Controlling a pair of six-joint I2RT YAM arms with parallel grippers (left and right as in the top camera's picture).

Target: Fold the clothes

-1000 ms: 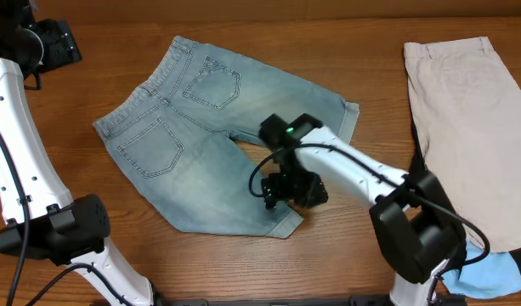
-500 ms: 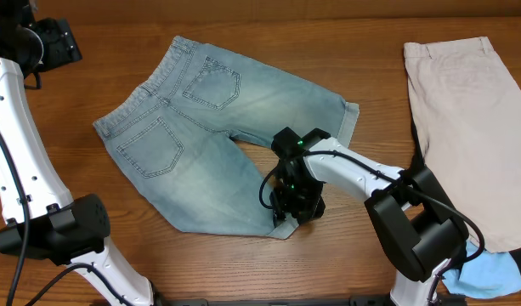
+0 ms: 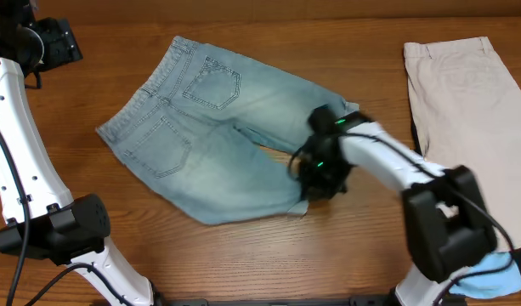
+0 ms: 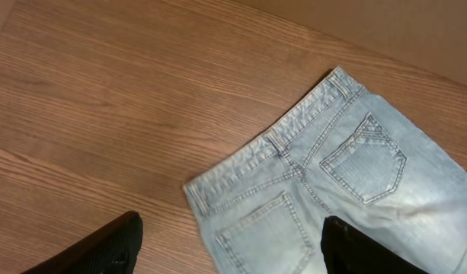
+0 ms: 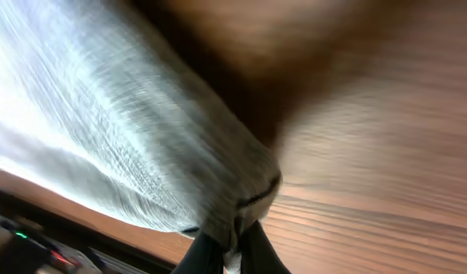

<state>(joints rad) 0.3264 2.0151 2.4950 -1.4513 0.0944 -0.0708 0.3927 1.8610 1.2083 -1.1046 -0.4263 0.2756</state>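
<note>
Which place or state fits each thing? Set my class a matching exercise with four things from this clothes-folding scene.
Things:
1. denim shorts
2. beige shorts
3. left gripper
4. right gripper

Places or states:
A. open, holding nothing
B. lying at the far right
C. shut on blue fabric
D. spread in the middle, back pockets up

Pairs: 1-D, 2-B, 3-A, 4-C

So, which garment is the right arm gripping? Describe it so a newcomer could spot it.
On the wooden table, look left of the beige shorts at the right edge. There lie the denim shorts, back pockets up, one leg hem pinched by the right end effector. They are the only faded blue denim in view.
</note>
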